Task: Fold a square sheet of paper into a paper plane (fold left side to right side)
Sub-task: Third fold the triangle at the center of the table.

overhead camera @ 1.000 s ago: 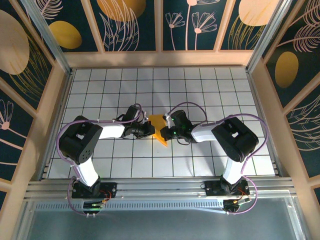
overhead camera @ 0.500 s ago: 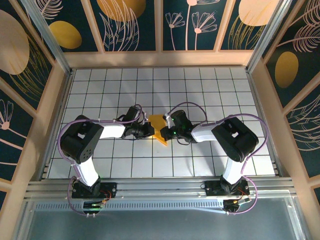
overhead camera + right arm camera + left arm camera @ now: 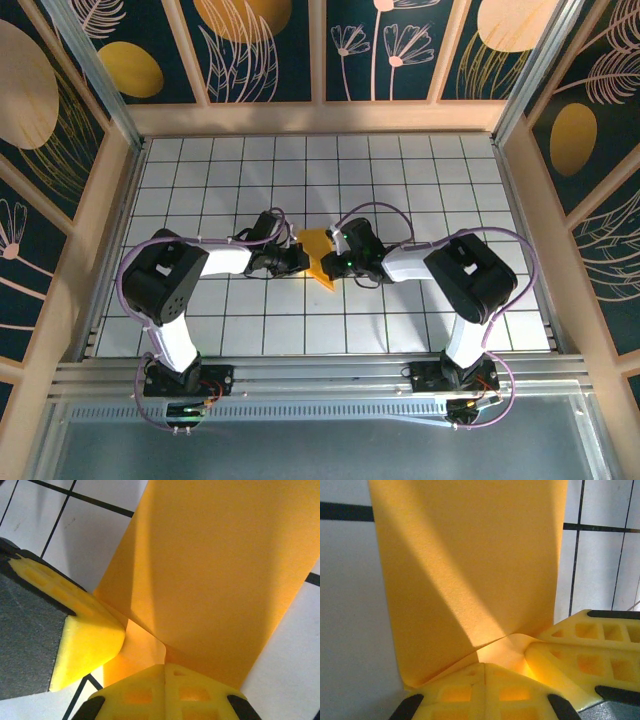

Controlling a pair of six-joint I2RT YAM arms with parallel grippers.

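Observation:
The orange-yellow sheet of paper [image 3: 318,258] stands folded and lifted off the white tiled floor in the middle, narrowing to a point toward the near side. My left gripper [image 3: 298,259] meets it from the left and my right gripper [image 3: 336,263] from the right, almost touching each other. In the left wrist view the paper [image 3: 470,565] rises ahead, its lower edge pinched in my shut left gripper [image 3: 485,666]; the right gripper's yellow fingers [image 3: 590,655] sit just to the right. In the right wrist view the paper [image 3: 220,570] runs into my shut right gripper [image 3: 165,666], with a left finger [image 3: 87,640] alongside.
Wooden-framed walls with dark flower panels [image 3: 260,50] enclose the tiled floor [image 3: 420,170] on three sides. An aluminium rail [image 3: 320,375] runs along the near edge by the arm bases. Purple cables loop over both arms.
Both grippers stay shut on the paper. The left gripper has hardly moved, and the paper's near point has stayed about where it was.

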